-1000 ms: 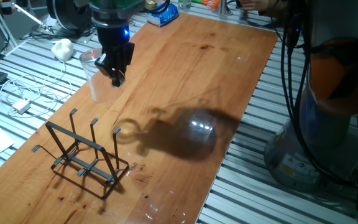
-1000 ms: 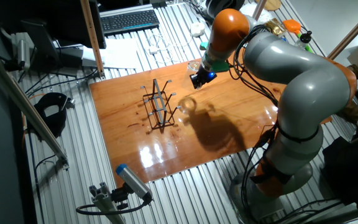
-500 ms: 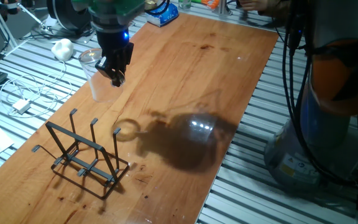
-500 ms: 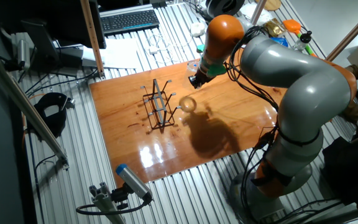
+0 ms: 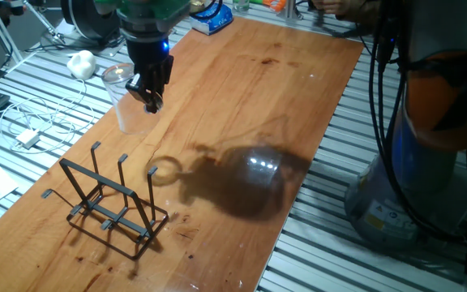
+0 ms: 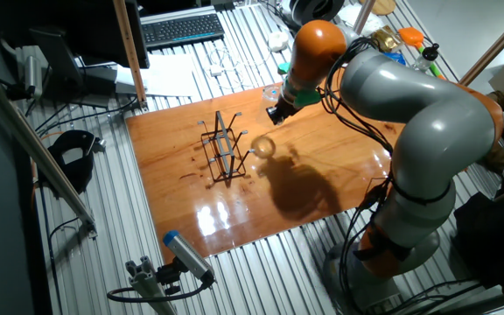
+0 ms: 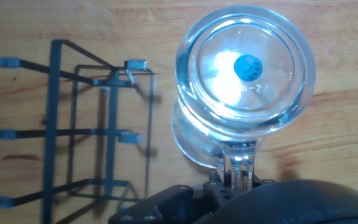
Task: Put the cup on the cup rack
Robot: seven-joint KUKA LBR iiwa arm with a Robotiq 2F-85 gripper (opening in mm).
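In one fixed view the black two-finger gripper (image 5: 152, 99) hangs above the far left edge of the long wooden table (image 5: 258, 97), with the small clear glass cup with a side handle (image 5: 120, 97) carried beside it, over the board. Compared with a second ago, hand and cup have hardly moved, so the carry has slowed almost to a pause. The black thin wire rack with three upright prongs (image 5: 108, 203) sits where it was, nearer the camera and well apart from the cup, and the ring-shaped shadow (image 5: 164, 169) falls on the wood beside the prongs. In the other fixed view the gripper (image 6: 276, 112) remains beside the rack (image 6: 221, 149), not over it; the cup is too faint here to place exactly. In the hand view the camera looks straight down through the cup (image 7: 247, 68), whose round body fills the upper right, and its handle (image 7: 238, 163) runs down into the gripper (image 7: 235, 177), which is clamped on that handle. The rack (image 7: 86, 134) lies to the left of the cup, its prongs clear of the glass. The task is therefore mid-transfer: the cup is lifted and firmly held, none of it hangs on a prong yet, and I judge that a sideways shift toward the prongs and a lowering onto one remain.
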